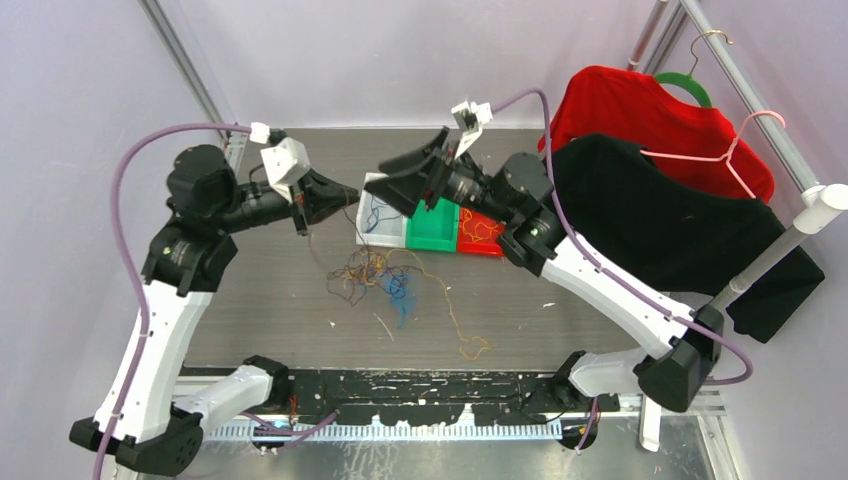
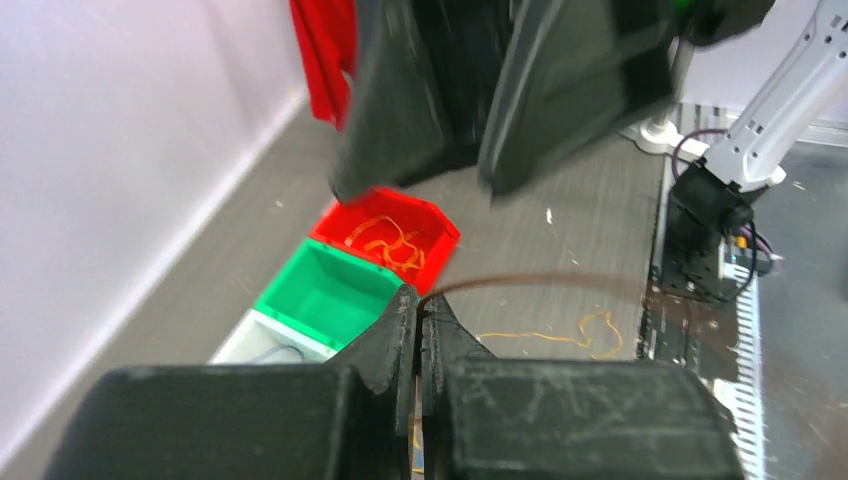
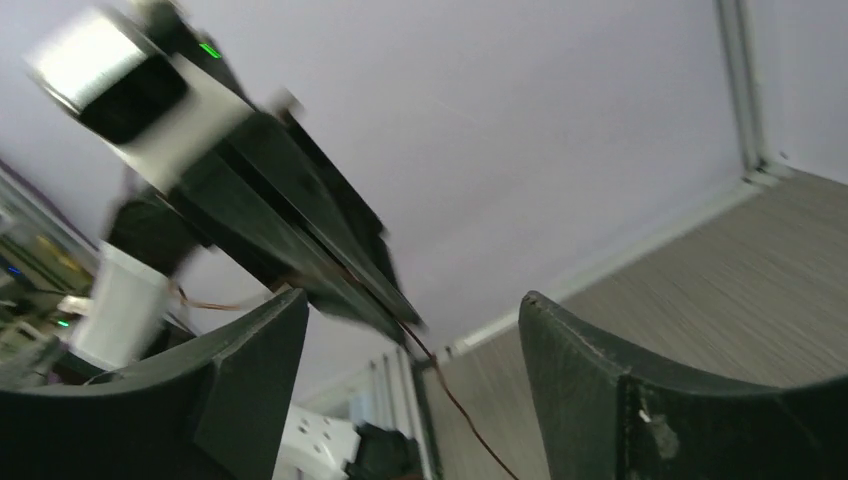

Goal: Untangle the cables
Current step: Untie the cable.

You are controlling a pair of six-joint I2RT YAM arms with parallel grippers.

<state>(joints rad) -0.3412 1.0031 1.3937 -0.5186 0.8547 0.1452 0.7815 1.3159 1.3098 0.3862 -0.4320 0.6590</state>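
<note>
Lilac walls (image 1: 90, 100) closed in a grey tabletop (image 1: 260, 300). From above, most of the cables (image 1: 375, 272) lay in one loose knot of blue, orange and dark strands near its middle. Just behind the knot stood a white bin (image 1: 380, 241), a green bin (image 1: 432, 238) and a red bin (image 1: 490, 247) in a row. One orange strand (image 1: 470, 348) lay apart, nearer the arm bases. Over the bins the left end effector (image 1: 350, 198) and the right end effector (image 1: 403, 183) hung close together, almost tip to tip. A red shirt (image 1: 640, 110) and a black shirt (image 1: 680, 230) hung at the right.

From the left wrist, the jaws were pressed together, nipping a single brown cable (image 2: 540, 279) at their very tips. It arced off to the right and faded into blur. The red bin held a few orange strands. The other end effector was a dark smear across the top.

From the right wrist, that end effector gaped wide with nothing in it. Beyond it the left one was blurred, and the brown strand trailed down out of frame.

These wires looked almost weightless, limp and rather slick, so a pull would likely drag neighbours along. To my eye the best hold was near a free end, or where a strand leaves the knot. I couldn't tell whether the brown one was clear of the tangle.
</note>
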